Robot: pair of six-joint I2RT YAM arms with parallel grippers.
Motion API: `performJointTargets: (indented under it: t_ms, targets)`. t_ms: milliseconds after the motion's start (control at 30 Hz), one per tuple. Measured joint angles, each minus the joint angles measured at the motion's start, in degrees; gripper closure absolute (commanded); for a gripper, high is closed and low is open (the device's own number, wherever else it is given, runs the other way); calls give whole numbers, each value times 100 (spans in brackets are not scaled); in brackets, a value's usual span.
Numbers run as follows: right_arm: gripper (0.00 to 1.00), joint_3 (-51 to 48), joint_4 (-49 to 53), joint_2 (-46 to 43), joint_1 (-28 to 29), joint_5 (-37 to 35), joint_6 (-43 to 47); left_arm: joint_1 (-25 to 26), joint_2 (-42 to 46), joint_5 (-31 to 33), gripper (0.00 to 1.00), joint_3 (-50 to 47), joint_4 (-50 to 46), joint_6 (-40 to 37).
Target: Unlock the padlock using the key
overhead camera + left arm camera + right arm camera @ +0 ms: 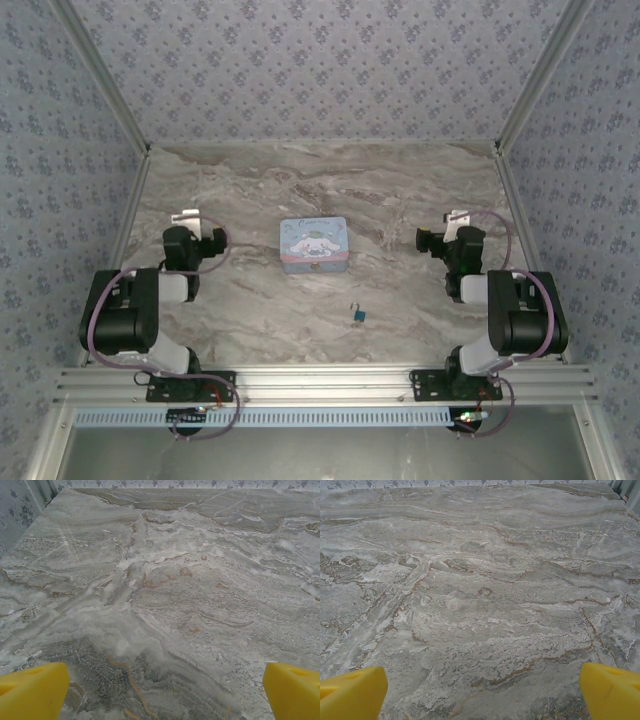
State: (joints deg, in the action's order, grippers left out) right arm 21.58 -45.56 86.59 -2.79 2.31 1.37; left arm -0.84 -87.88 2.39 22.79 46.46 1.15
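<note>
Top external: blue padlock [357,315] lies centre-near on tabletop [250,180] before tin [314,245], shackle pointing roughly far, closer to right pincer [458,218] than left pincer [186,217], both wide and empty, key too small to tell.

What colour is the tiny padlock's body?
Blue body on the tiny thin-shackled padlock, best seen in the top external view.

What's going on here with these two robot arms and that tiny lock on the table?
Nothing is being handled yet. Both arms sit folded at the sides of the marble table, left pincer and right pincer wide open and empty. The small blue padlock lies untouched near the front edge, apart from the cartoon tin behind it. A key is too small to make out.
</note>
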Motion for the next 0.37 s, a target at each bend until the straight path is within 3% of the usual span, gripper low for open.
performJointTargets:
  t_ms: [367]
  targets:
    - [0, 0, 0, 0, 33, -63, 0, 11, 0, 22, 0, 0, 0, -2]
